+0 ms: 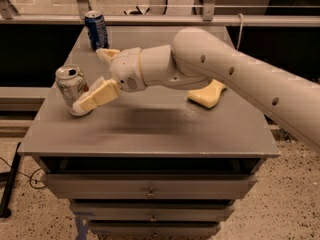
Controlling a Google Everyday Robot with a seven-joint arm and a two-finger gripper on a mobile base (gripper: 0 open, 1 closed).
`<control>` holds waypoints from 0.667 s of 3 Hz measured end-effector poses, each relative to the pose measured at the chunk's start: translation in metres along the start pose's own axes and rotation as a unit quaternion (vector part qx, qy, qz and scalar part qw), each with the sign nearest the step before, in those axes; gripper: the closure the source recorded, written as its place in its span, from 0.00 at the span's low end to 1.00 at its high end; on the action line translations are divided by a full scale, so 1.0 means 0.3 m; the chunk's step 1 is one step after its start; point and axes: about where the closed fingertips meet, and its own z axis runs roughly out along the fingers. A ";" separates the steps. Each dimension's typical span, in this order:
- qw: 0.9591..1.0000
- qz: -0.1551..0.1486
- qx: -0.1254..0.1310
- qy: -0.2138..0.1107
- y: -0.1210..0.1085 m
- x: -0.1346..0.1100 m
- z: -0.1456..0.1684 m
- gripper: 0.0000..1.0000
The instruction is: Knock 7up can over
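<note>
The 7up can [70, 88], silver-white with green print and an open silver top, stands near the left edge of the grey table [150, 129]. It is upright. My gripper [90, 79] is just right of the can with its two tan fingers spread open. The near finger [98, 96] is in the air in front of the can's lower right side. The far finger [107, 54] sits behind and to the right of the can, apart from it. Nothing is held.
A dark blue can [96, 29] stands upright at the table's back left. A yellow sponge [206, 95] lies right of centre, partly behind my arm [215, 69]. The table's left edge is close to the 7up can. Drawers [150, 186] are below the tabletop.
</note>
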 end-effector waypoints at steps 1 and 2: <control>1.000 0.012 -0.007 -0.026 0.002 0.047 0.095 0.00; 0.999 0.029 -0.017 -0.040 0.010 0.083 0.152 0.00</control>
